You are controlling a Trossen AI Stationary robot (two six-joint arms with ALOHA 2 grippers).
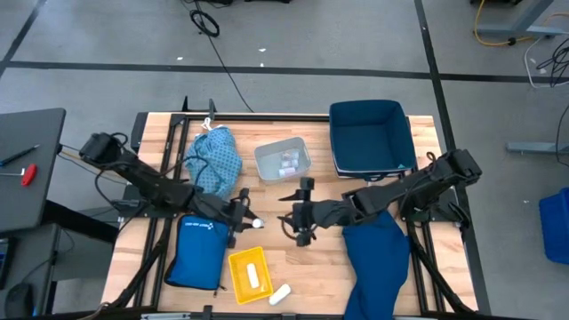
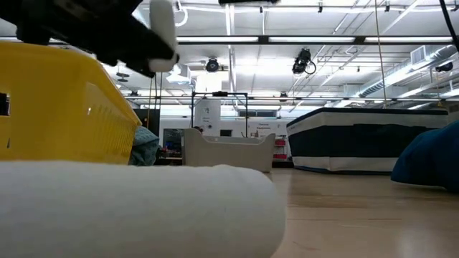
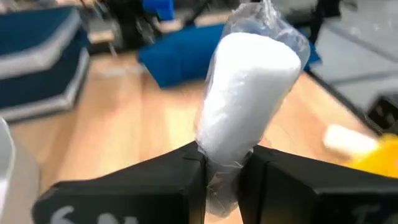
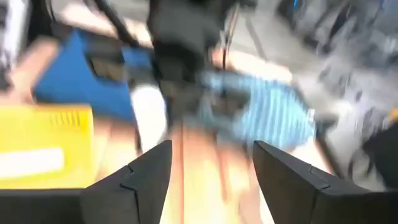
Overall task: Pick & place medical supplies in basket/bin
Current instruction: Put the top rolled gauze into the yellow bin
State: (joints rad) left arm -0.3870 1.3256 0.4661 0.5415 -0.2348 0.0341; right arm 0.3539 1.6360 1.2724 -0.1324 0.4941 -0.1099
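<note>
So we've got the left pincer (image 1: 252, 221) clamped on a plastic-wrapped white roll (image 3: 245, 99), held over bare surface just behind the yellow bin (image 1: 250, 275) near the surface's front edge. Another roll (image 1: 252, 274) sits in that bin, and one (image 1: 279, 294) lies beside it. The right pincer (image 1: 294, 212), fingers apart, hovers mid-surface, holding nothing.

Bright ceiling strip lights; right wrist view motion-blurred; low view foreground roll (image 2: 136, 208) out of focus.

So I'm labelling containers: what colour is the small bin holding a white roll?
Yellow bin, with the white roll inside; clearest in the high view.
</note>
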